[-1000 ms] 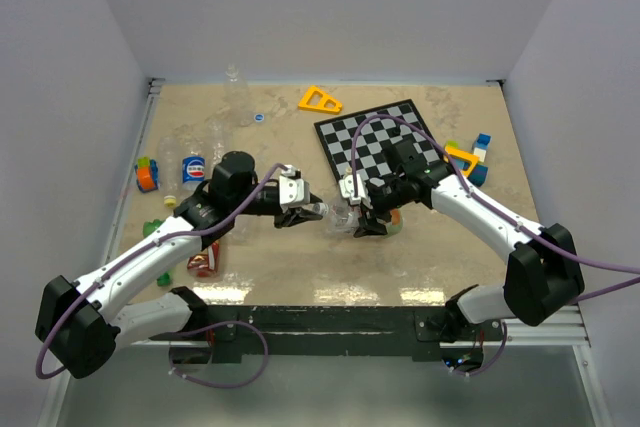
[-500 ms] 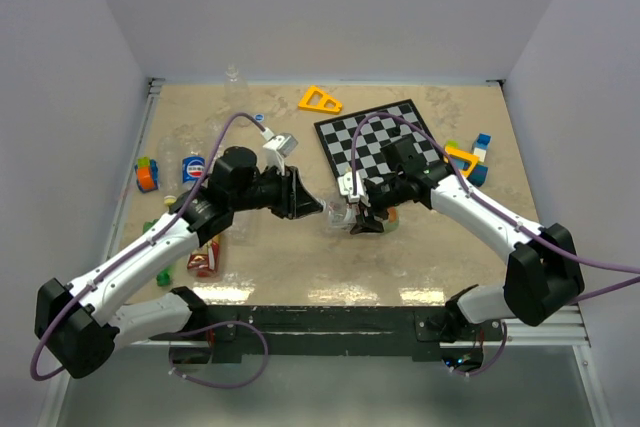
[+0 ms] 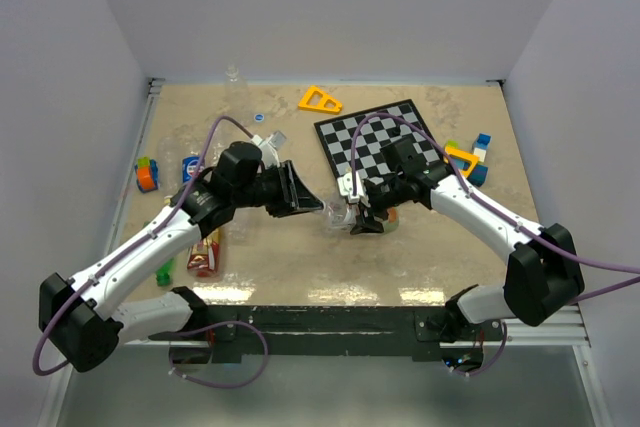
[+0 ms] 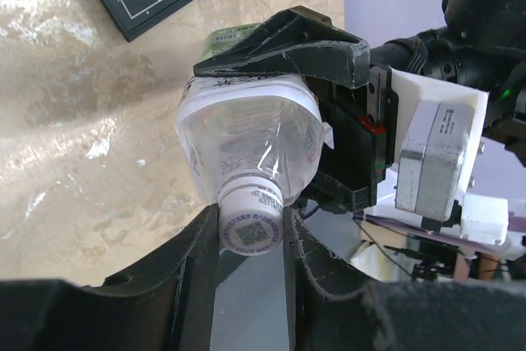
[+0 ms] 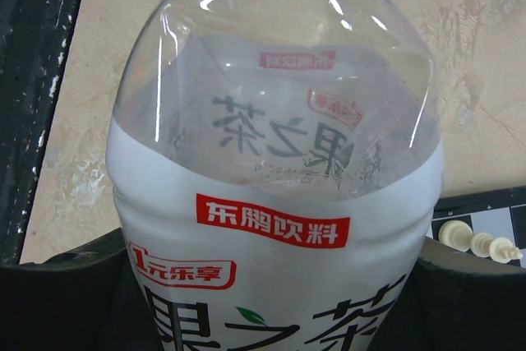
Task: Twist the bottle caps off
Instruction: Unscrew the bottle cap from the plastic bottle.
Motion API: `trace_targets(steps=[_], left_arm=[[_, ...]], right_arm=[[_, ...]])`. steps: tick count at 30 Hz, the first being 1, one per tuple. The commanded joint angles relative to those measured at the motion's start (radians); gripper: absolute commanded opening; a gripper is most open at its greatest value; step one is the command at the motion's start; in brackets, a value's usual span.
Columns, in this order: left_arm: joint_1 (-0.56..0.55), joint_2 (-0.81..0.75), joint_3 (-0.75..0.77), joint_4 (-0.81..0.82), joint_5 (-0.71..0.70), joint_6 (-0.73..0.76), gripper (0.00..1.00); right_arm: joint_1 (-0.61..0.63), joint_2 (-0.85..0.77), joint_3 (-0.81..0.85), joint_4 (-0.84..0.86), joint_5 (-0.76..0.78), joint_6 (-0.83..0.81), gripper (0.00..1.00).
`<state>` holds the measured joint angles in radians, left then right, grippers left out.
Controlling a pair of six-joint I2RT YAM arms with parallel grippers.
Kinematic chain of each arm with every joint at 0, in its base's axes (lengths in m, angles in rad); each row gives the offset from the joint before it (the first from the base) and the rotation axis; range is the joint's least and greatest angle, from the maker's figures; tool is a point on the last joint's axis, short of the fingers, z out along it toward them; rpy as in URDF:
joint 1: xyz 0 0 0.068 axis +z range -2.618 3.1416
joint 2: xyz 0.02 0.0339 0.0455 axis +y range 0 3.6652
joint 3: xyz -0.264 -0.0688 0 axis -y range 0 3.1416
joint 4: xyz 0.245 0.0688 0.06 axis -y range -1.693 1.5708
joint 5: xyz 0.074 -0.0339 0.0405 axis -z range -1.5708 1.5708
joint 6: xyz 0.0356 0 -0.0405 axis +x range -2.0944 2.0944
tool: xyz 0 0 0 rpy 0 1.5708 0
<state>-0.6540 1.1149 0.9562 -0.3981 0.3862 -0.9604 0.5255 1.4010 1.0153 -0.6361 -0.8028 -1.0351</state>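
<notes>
Nearest the arm bases, a red-and-yellow-labelled bottle (image 3: 205,255) lies on the surface (image 3: 300,267), well to the left of the chessboard (image 3: 345,142) and on its near side.

Just off the chessboard's near-left corner, the white-labelled drink bottle (image 4: 246,133) is held on its side above the surface.
- Right end effector (image 3: 362,217): closed partway around the bottle's body, one finger (image 5: 66,281) on each flank of the label.
- Left end effector (image 3: 310,205): closed almost fully, its two fingers (image 4: 197,256) pinching the white screw cap (image 4: 251,226).
- The cap sits on the bottle neck and points away from the chessboard.

A cola bottle (image 3: 190,169) lies well to the left of the chessboard. A loose blue cap (image 3: 259,117) lies near the chessboard's far-left side. A yellow triangle (image 3: 319,100) lies just beyond the chessboard's far-left edge. A clear bottle (image 3: 236,82) stands farther left, at the far edge of the surface.
</notes>
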Motion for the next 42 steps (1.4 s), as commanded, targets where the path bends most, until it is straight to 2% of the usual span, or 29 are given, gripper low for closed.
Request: trace_targets(steps=[1,5,11,16,24,30,39,40,42], left_arm=[[0.03,0.003,0.049,-0.022,0.066,-0.152,0.0],[0.045,-0.003,0.082,-0.083,0.04,-0.141,0.0],[0.097,-0.029,0.05,-0.076,0.083,-0.146,0.0],[0.103,-0.041,0.015,-0.028,0.118,-0.172,0.0],[0.105,-0.05,-0.013,-0.002,0.077,-0.118,0.0],[0.105,-0.063,-0.109,0.111,0.091,-0.138,0.0],[0.106,-0.052,-0.137,0.188,0.143,-0.121,0.47],[0.105,-0.056,-0.139,0.191,0.141,-0.117,0.56],[0.105,-0.069,-0.139,0.186,0.138,-0.104,0.66]], right_arm=[[-0.004,-0.016,0.003,-0.034,0.007,-0.028,0.08],[-0.004,-0.02,0.003,-0.034,0.011,-0.028,0.08],[-0.004,-0.02,0.002,-0.031,0.01,-0.028,0.08],[-0.002,-0.02,0.0,-0.03,0.013,-0.025,0.09],[-0.002,-0.019,-0.001,-0.028,0.014,-0.022,0.08],[-0.002,-0.016,-0.001,-0.024,0.016,-0.022,0.08],[-0.002,-0.005,-0.003,-0.022,0.02,-0.019,0.08],[-0.002,-0.007,-0.003,-0.022,0.02,-0.02,0.08],[-0.002,-0.005,-0.003,-0.023,0.019,-0.019,0.09]])
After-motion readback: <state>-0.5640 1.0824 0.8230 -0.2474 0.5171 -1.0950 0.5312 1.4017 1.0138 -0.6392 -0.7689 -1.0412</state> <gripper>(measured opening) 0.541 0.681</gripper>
